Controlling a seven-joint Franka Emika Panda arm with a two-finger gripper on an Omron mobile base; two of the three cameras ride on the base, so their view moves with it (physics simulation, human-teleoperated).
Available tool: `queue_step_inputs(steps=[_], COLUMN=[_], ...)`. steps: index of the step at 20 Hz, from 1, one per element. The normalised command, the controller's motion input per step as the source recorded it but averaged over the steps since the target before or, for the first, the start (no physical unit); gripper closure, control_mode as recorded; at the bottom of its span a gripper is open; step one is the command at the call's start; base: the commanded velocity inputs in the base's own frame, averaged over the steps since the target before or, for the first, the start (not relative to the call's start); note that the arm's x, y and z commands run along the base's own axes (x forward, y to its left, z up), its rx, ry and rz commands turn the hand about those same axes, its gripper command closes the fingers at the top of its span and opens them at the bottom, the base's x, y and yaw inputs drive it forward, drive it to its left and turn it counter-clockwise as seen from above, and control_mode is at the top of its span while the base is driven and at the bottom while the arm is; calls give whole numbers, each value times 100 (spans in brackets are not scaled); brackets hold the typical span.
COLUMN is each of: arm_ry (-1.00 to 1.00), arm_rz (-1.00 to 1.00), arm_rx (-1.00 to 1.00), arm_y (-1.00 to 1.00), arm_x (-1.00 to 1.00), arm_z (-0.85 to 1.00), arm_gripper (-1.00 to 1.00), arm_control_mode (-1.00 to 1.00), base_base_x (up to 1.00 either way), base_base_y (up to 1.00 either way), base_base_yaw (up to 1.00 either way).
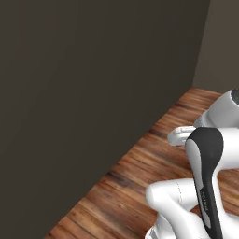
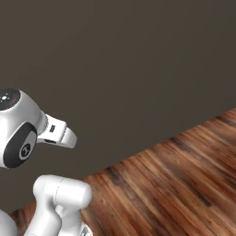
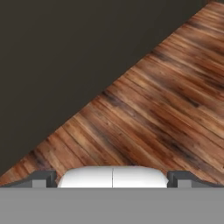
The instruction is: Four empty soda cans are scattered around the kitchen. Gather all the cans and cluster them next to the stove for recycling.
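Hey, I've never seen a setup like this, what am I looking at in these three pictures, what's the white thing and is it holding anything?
The white thing is a jointed robot arm on a base that can drive. Two pictures come from cameras on that base, behind the arm to its left and right. The third comes from a camera on the hand, looking along the claw; its two white fingers meet at the bottom, so the claw is shut and holds nothing. Ahead are a plain dark grey wall and a brown wooden plank floor. No cans or stove appear in these pictures.
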Motion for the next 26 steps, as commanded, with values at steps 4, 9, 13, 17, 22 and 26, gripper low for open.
queue_step_inputs(steps=[4,9,13,17,22,26], arm_ry=[0,0,0,0,0,0], arm_rz=[0,0,0,0,0,0], arm_rx=[0,0,0,0,0,0], arm_y=[0,0,0,0,0,0], arm_x=[0,0,0,0,0,0], arm_z=[0,0,0,0,0,0], arm_gripper=[-100,-100,-100,-100,-100,-100], arm_control_mode=[100,100,100,100,100,100], base_base_x=[86,86,58,31,2,6], base_base_y=[-21,-19,-6,0,0,1], base_base_yaw=[-13,-14,-26,-38,-48,-47])
